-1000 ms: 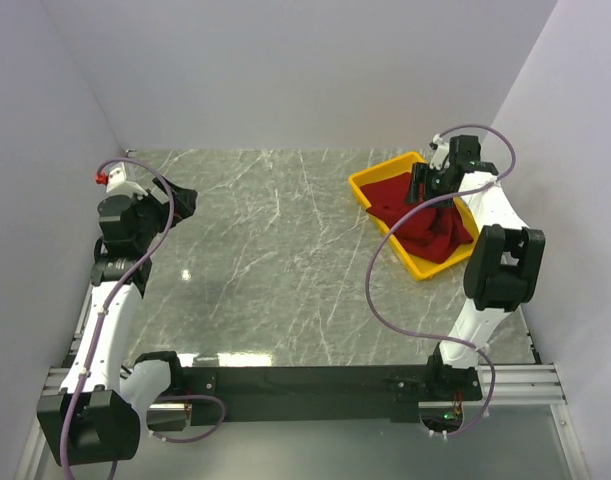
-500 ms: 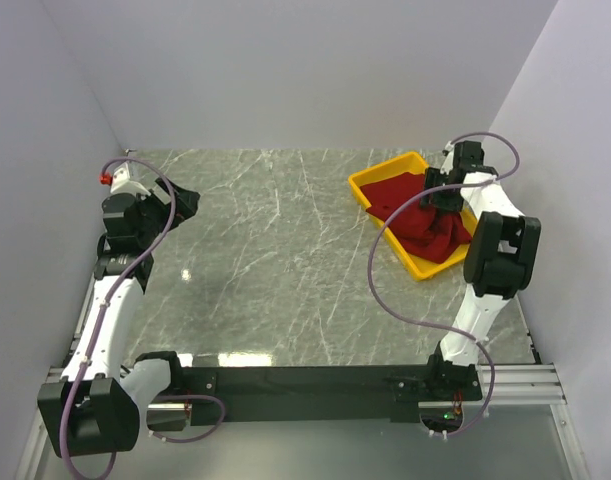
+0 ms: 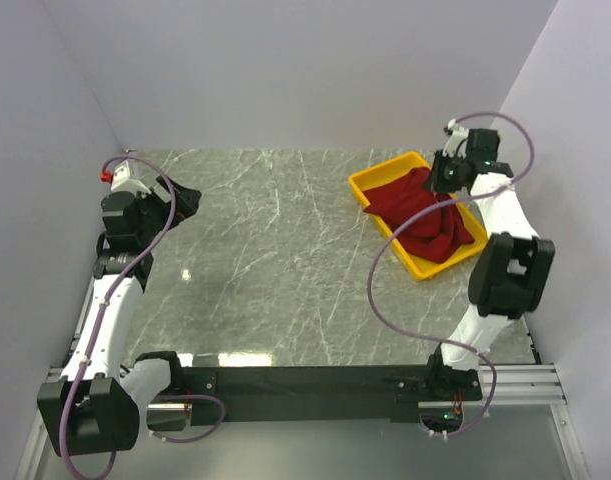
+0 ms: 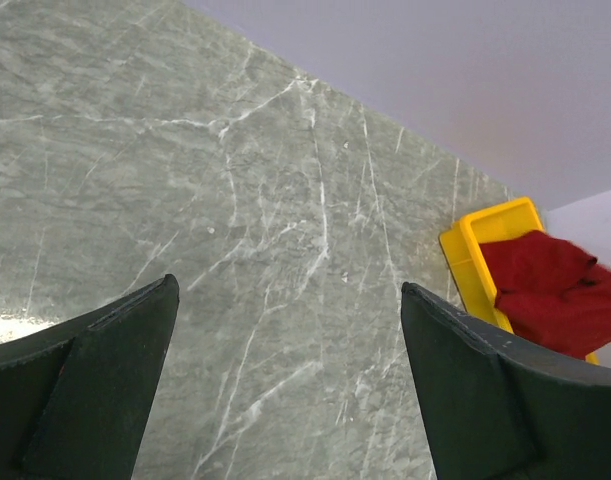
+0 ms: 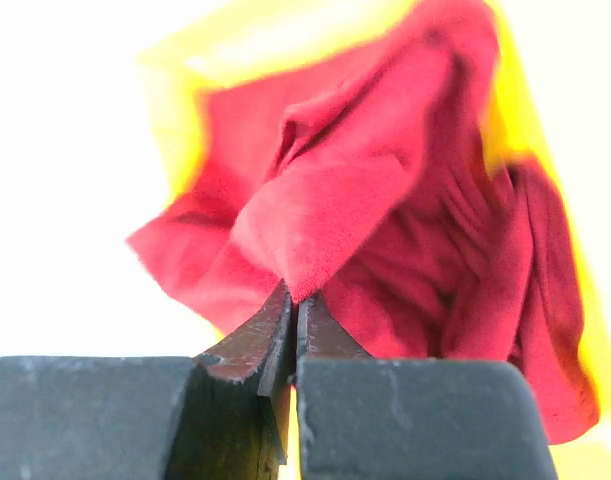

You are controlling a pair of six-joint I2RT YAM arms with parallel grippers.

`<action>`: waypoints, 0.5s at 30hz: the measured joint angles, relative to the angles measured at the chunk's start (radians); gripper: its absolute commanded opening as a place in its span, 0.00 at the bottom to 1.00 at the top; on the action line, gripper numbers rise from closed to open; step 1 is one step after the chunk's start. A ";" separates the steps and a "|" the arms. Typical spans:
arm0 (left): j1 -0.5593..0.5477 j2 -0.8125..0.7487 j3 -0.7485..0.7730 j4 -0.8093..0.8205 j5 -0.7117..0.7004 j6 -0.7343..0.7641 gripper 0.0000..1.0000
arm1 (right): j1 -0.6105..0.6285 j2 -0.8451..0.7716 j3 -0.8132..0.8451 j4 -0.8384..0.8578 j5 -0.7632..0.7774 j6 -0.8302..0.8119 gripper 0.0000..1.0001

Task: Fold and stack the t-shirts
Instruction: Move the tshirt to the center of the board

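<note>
top external: grey marble-pattern table (image 3: pixel 275 260) fills the workspace, walls on three sides. yellow tray (image 3: pixel 369 184) sits at the far right of the table, angled. dark red t-shirt (image 3: pixel 425 218) is bunched inside the tray, with cloth draped over the tray's right rim. right gripper (image 3: pixel 437 184) is over the far end of the tray, on the shirt. right wrist view: jaws pinched together on a raised fold of the t-shirt (image 5: pixel 385 200), and the fold peaks right at the fingertips (image 5: pixel 285 330). left gripper (image 3: pixel 183 200) is at the far left, well apart from the tray. left wrist view: both fingers (image 4: pixel 95 370) spread wide, nothing between them, mostly bare table below, with the tray and shirt at the right edge.
</note>
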 measured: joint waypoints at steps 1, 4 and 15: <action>0.000 -0.003 0.000 0.000 0.006 0.000 0.98 | 0.000 -0.051 0.002 0.003 -0.043 -0.018 0.00; 0.000 -0.009 0.000 0.010 0.031 0.003 0.98 | 0.000 -0.186 0.050 0.005 -0.183 -0.054 0.00; 0.000 -0.016 0.024 0.054 0.105 0.050 0.98 | 0.145 -0.245 0.680 0.067 -0.496 0.024 0.00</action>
